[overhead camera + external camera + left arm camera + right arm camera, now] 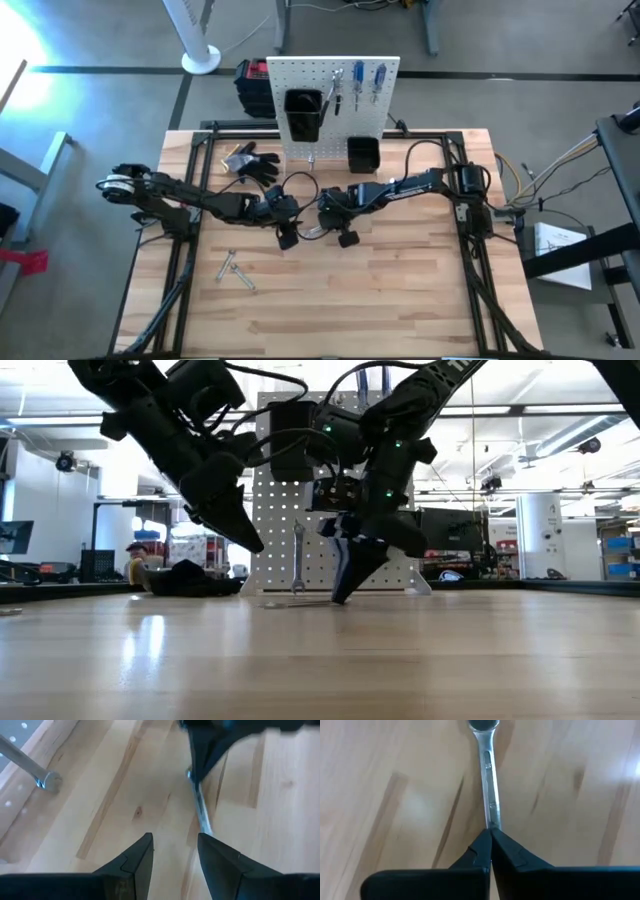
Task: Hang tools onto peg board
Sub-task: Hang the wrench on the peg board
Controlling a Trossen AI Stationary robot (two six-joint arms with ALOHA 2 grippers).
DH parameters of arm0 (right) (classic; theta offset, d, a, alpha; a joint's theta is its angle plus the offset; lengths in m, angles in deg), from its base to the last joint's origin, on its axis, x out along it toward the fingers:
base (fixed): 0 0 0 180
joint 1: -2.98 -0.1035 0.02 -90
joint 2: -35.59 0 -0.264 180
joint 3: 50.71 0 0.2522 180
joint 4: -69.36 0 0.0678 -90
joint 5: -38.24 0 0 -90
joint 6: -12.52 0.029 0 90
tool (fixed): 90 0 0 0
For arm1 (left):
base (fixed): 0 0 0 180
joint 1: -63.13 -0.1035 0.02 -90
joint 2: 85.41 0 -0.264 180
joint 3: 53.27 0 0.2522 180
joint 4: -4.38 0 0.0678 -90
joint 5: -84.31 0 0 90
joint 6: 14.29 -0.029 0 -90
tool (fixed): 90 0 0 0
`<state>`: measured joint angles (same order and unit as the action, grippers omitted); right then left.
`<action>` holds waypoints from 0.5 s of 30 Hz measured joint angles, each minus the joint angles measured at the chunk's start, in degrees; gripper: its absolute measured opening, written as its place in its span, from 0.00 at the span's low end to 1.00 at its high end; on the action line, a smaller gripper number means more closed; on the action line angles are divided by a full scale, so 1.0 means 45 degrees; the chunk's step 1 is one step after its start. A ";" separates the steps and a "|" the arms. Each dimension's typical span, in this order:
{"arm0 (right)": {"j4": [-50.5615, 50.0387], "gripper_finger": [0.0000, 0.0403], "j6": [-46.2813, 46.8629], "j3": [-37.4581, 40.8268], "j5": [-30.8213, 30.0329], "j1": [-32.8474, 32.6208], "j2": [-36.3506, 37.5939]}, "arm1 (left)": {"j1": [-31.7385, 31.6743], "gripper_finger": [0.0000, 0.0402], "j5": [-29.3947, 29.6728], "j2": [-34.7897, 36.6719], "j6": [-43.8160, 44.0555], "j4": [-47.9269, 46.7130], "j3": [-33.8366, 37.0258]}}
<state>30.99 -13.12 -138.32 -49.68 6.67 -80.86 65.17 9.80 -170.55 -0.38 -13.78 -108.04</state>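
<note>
A slim silver wrench [490, 780] lies flat on the wooden table, in front of the white peg board [330, 90]. My right gripper [491, 832] is shut just above its near end; the gripper also shows in the high view [328, 228]. My left gripper [175, 851] is open and empty, held above the table just left of the wrench's free end [200, 812]; it shows in the high view [287, 232]. Pliers and two blue screwdrivers [368, 82] hang on the board. Another wrench [297, 560] hangs from the lower part of the board. My right gripper's two fingertips are shut against each other just above the wrench's shaft end [492, 822]. The fingers slant down from the table's right side and lie along the wrench. The wrench rests on the table, its ring end [482, 724] pointing away toward my left gripper.
Two more wrenches [236, 270] lie on the table at the near left. Black work gloves [256, 165] lie at the far left by the board. Two black bins [303, 115] are on the board. There is bare tabletop [400, 300] toward the near edge.
</note>
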 joint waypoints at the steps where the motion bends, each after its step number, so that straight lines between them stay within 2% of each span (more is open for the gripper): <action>1: -0.0198 0.00 0.0010 0.0033 -0.0032 -0.0016 0.0148 | 0.0000 0.36 0.0000 0.0000 0.0000 -0.0006 0.0062; 9: -0.0747 0.00 0.0157 0.0006 -0.0566 -0.0031 0.0863 | 0.0000 0.36 0.0002 0.0000 0.0196 0.0025 0.0286; 15: -0.0755 0.00 0.1452 0.0022 -0.0494 0.0076 0.0889 | -0.0010 0.35 -0.0283 -0.0040 0.0170 0.0338 0.0286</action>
<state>27.59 -6.58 -138.22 -51.91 7.01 -76.85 65.12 8.53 -170.73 0.38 -12.26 -106.75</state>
